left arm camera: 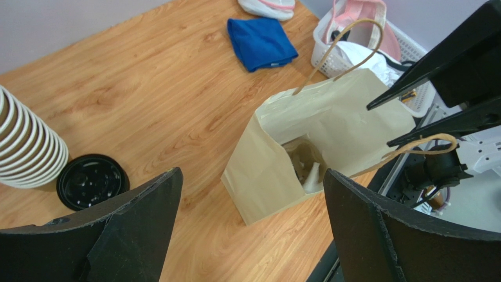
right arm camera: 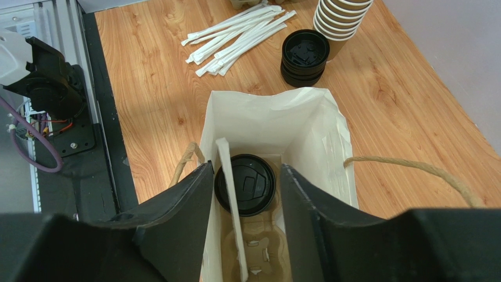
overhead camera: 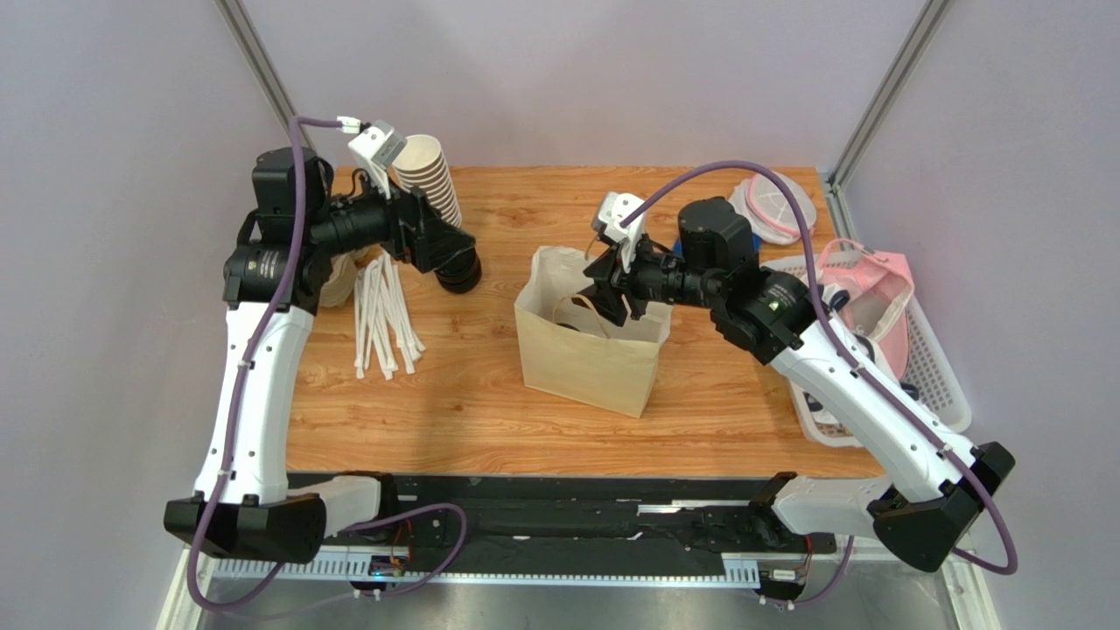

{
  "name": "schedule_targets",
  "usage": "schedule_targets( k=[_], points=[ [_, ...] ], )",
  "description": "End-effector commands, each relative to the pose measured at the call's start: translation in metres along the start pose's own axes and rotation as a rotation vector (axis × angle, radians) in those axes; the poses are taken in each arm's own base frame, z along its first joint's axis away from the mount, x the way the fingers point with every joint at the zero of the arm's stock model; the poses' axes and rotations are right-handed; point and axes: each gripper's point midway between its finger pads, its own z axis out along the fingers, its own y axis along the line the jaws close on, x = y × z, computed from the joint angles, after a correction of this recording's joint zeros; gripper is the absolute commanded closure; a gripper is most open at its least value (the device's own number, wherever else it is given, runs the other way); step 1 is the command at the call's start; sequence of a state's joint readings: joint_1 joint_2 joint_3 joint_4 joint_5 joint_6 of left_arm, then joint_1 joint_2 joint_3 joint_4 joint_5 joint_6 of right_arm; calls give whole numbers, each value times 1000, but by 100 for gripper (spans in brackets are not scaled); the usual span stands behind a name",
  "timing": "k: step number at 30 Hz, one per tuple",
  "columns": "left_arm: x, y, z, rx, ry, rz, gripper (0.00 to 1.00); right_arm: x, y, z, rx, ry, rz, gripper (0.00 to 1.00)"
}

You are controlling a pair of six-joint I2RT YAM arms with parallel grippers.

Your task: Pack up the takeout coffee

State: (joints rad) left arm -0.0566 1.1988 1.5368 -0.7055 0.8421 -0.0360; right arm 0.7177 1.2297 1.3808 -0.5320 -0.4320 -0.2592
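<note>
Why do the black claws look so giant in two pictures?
Left wrist view: the left gripper sits right by the lens, so it looms huge; right wrist view: same for the right gripper; top view: both are farther off, so small.

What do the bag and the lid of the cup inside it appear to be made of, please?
The bag looks like matte kraft paper: creased beige walls, twisted cord handles. The lid looks like glossy black moulded plastic, with embossed relief catching light.

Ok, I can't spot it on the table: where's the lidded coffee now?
In the right wrist view the takeout coffee sits inside the paper bag, below the right gripper, beside a white straw.
</note>
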Motion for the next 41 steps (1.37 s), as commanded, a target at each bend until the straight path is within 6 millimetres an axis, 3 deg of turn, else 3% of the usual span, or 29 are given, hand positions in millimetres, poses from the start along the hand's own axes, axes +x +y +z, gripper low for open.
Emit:
schedule_targets(
  k=[1,6,7,10,11,15,16,19,25,29,30,32,33,37,41],
  points=[
    [-2,4,-5,-31,49,26,2,-45,-7,-22,65,-106,-12,48],
    [2,18,-4,-84,100,-2,1,-79,-20,-36,128,-171,-3,44],
    [-3,19,-5,-96,101,0,1,-92,-26,-43,152,-201,1,42],
    [-2,32,-5,-152,166,-27,1,-108,-48,-56,229,-239,44,35],
    [6,34,-8,-164,211,-58,1,-109,-55,-58,253,-239,59,33],
    [2,59,-11,-271,283,-43,1,-103,-95,-82,408,-237,136,16],
    [3,64,-12,-292,297,-32,1,-97,-113,-93,470,-231,166,10],
    [12,85,-20,-379,366,17,1,-73,-142,-118,581,-204,275,1],
    [48,107,-10,-442,494,34,1,4,-173,-159,772,-68,388,0],
    [70,109,-4,-455,510,-10,1,50,-166,-166,790,44,397,0],
    [85,108,0,-450,549,-19,1,70,-162,-162,774,98,391,0],
    [104,109,-3,-478,599,8,1,81,-149,-165,758,122,381,0],
    [106,109,-2,-488,598,30,1,95,-145,-162,743,154,384,0],
    [124,99,-8,-480,601,31,1,109,-129,-165,729,183,373,0],
    [122,97,-17,-514,576,49,1,112,-126,-168,729,193,359,0]
  ],
)
